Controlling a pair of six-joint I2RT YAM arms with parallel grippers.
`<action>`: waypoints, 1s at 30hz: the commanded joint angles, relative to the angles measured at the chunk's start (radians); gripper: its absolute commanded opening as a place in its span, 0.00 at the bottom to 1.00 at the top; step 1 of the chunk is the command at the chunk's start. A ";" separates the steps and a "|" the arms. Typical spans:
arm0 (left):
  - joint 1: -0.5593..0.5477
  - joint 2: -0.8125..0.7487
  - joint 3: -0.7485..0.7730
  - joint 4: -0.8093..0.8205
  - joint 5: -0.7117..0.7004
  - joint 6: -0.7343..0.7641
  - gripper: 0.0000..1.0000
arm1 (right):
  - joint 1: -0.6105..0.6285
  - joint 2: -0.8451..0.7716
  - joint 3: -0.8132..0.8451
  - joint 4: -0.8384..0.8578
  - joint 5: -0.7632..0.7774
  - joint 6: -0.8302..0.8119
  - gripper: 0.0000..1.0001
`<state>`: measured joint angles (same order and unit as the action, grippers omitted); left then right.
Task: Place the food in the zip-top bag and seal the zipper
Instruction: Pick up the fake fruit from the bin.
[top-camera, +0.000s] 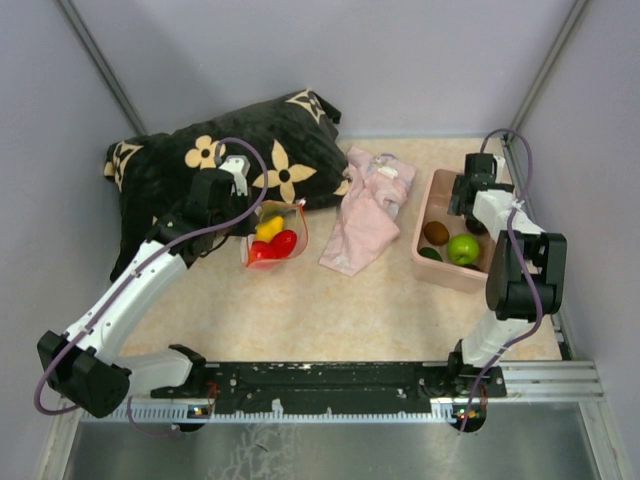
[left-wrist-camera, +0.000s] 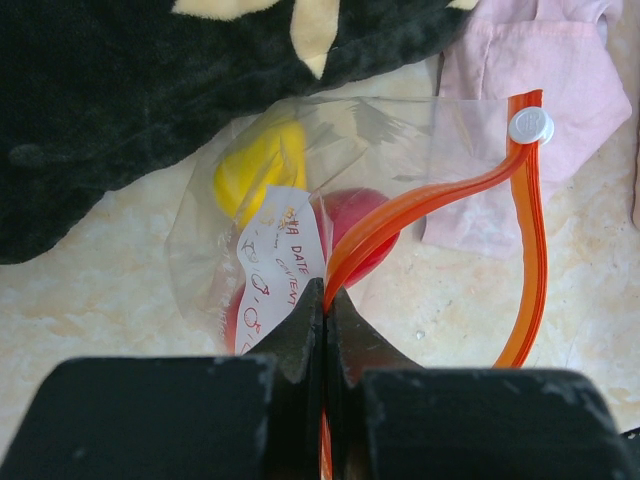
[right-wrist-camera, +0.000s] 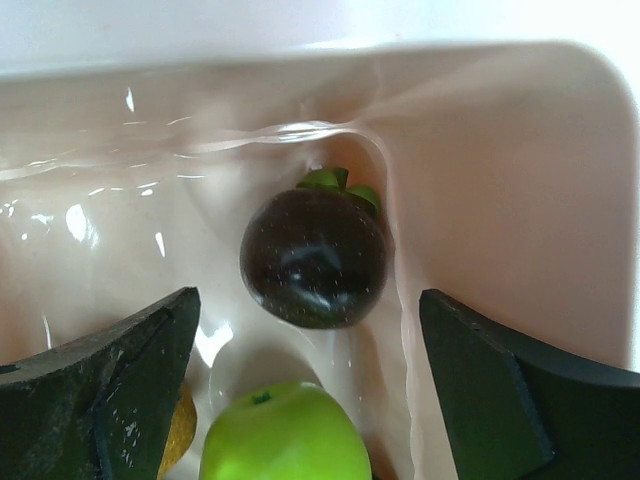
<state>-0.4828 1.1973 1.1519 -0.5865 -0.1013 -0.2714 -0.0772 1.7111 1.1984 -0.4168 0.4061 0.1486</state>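
Note:
The zip-top bag (top-camera: 277, 238) lies on the table beside the pillow, with a yellow fruit (left-wrist-camera: 258, 165) and two red fruits (left-wrist-camera: 358, 228) inside. Its orange-red zipper (left-wrist-camera: 432, 198) gapes open, with a white slider (left-wrist-camera: 530, 125) at the far end. My left gripper (left-wrist-camera: 328, 292) is shut on the zipper strip at the bag's near corner; it also shows in the top view (top-camera: 247, 229). My right gripper (right-wrist-camera: 308, 300) is open and empty, low inside the pink bin (top-camera: 428, 205), above a dark brown fruit (right-wrist-camera: 315, 257) and a lime green apple (right-wrist-camera: 282, 435).
A black pillow (top-camera: 190, 165) with cream flowers lies at the back left, touching the bag. A pale pink cloth (top-camera: 365, 215) lies between bag and bin. The bin also holds a brown fruit (top-camera: 435, 232) and a dark green one (top-camera: 430, 254).

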 joint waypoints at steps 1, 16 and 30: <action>0.018 -0.011 -0.019 0.033 0.063 0.005 0.00 | -0.023 0.051 0.041 0.086 -0.045 -0.020 0.91; 0.026 -0.004 -0.031 0.040 0.084 0.004 0.00 | -0.052 0.125 0.021 0.152 -0.121 -0.022 0.80; 0.029 0.007 -0.028 0.040 0.103 0.006 0.00 | -0.041 -0.001 -0.025 0.186 -0.183 0.031 0.53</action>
<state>-0.4622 1.1976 1.1286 -0.5747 -0.0162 -0.2718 -0.1226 1.8141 1.1942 -0.2958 0.2413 0.1501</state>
